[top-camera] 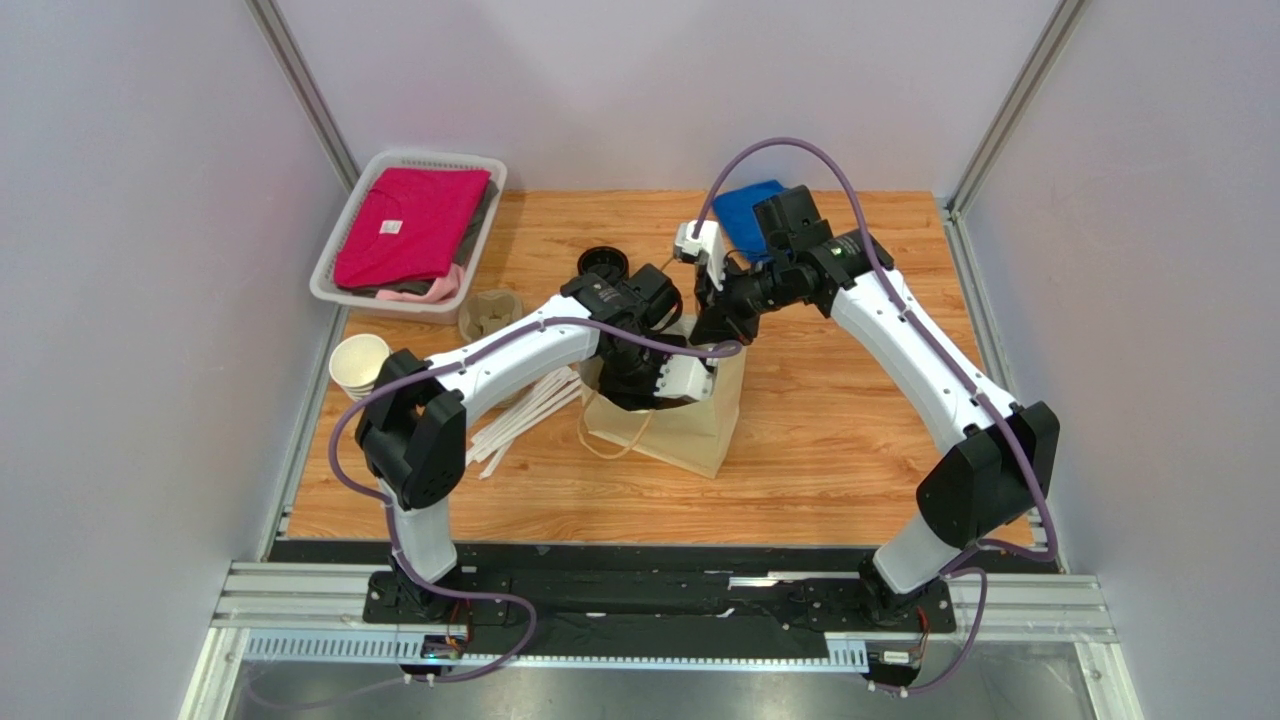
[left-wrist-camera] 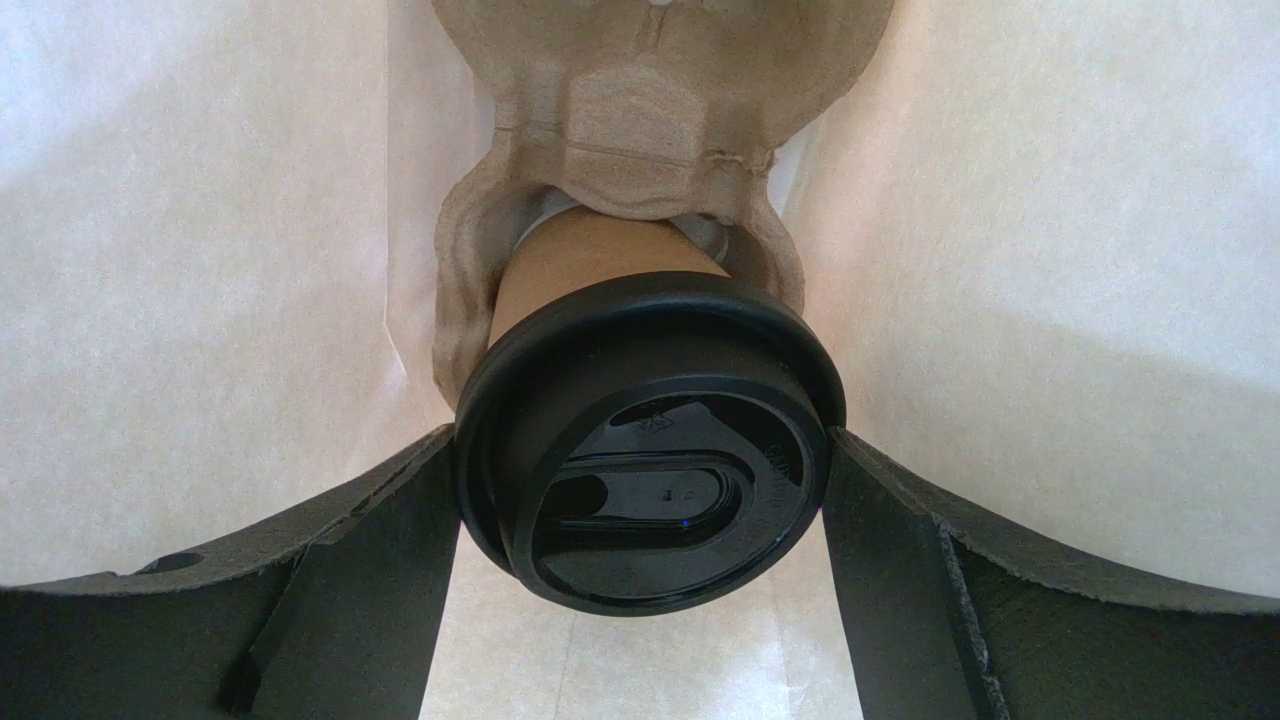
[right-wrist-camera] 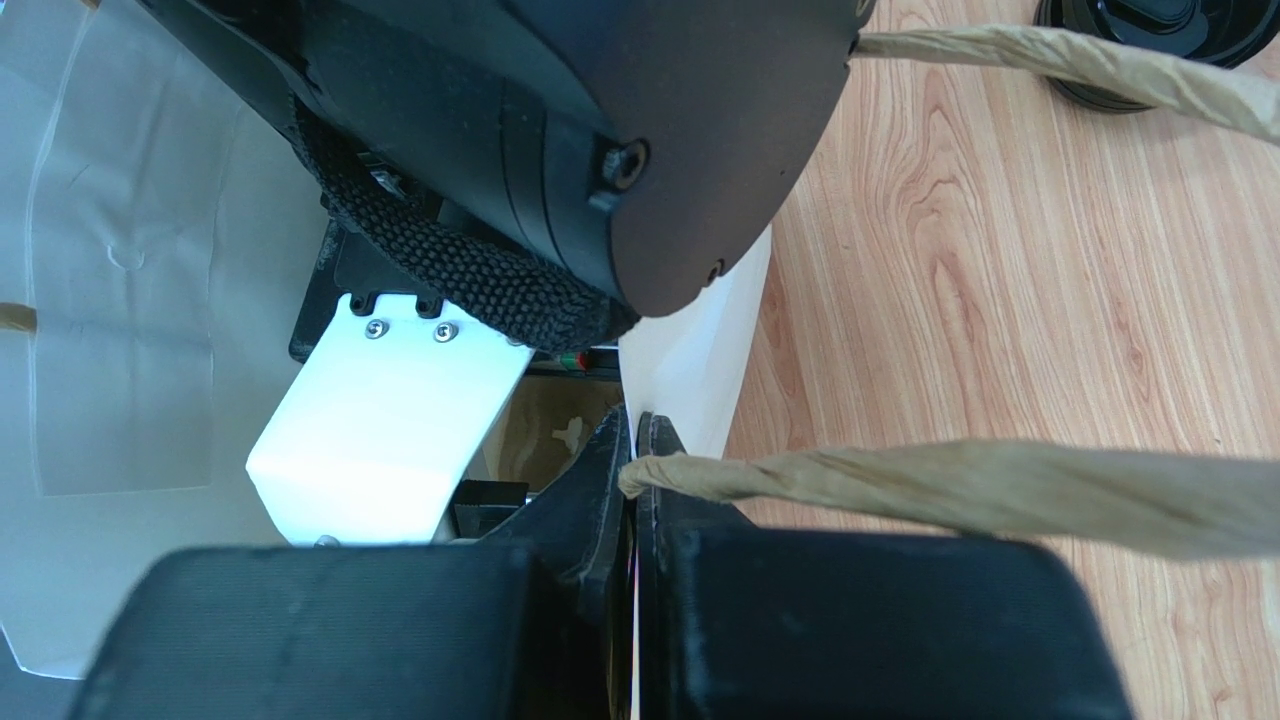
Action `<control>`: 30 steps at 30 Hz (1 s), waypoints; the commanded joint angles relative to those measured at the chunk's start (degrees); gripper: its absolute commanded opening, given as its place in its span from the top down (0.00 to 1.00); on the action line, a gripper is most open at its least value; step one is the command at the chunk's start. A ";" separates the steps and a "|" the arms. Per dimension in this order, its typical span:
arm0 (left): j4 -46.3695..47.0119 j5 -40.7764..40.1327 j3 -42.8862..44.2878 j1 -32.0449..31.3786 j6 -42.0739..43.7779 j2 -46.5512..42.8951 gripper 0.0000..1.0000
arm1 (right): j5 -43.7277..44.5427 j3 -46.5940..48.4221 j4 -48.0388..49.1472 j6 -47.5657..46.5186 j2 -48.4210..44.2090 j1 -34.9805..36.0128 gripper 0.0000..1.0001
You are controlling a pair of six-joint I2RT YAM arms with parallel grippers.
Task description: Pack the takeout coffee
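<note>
While the right gripper pinches the paper bag by its rim, the left gripper inside that bag clamps the takeout coffee, base aimed at the bag's floor.

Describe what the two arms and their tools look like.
The left arm and right arm have glossy white links between bulky black joints. A lavender cable loops along each. The left tool has broad matte-black fingers; the right tool has blocky black ones. A white bracket sits at the right wrist.
</note>
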 commanded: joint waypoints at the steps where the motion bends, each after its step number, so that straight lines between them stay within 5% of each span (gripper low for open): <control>1: 2.64 -2.49 -5.30 1.18 1.26 8.92 1.00 | -2.25 0.50 -2.35 -0.91 1.05 -0.53 1.00; 7: 4.40 -3.63 -6.71 1.18 1.00 8.84 0.92 | -2.34 0.32 -2.53 -1.52 0.96 -0.79 1.00; 11: 3.09 -3.11 -3.56 1.18 -0.67 6.91 0.71 | -2.16 0.41 -2.70 -1.79 0.87 -0.97 1.00; 22: 0.01 -3.46 2.17 0.04 -2.26 3.83 0.38 | -1.29 0.94 -2.00 -1.44 0.70 -0.97 1.00; 23: 0.01 -3.37 2.26 0.04 -2.26 3.48 0.27 | -1.11 0.94 -1.91 -1.44 0.70 -0.88 1.00; 25: 0.09 -3.63 2.26 -0.05 -2.61 3.30 0.25 | -0.50 1.29 -1.56 -1.35 0.61 -0.88 1.00; 26: 0.09 -3.81 2.26 -0.05 -2.69 3.21 0.12 | -0.32 1.37 -1.47 -1.35 0.61 -0.88 1.00; 30: 0.62 -4.60 2.43 -0.22 -3.13 2.86 0.04 | 0.03 1.46 -1.30 -1.44 0.35 -0.97 1.00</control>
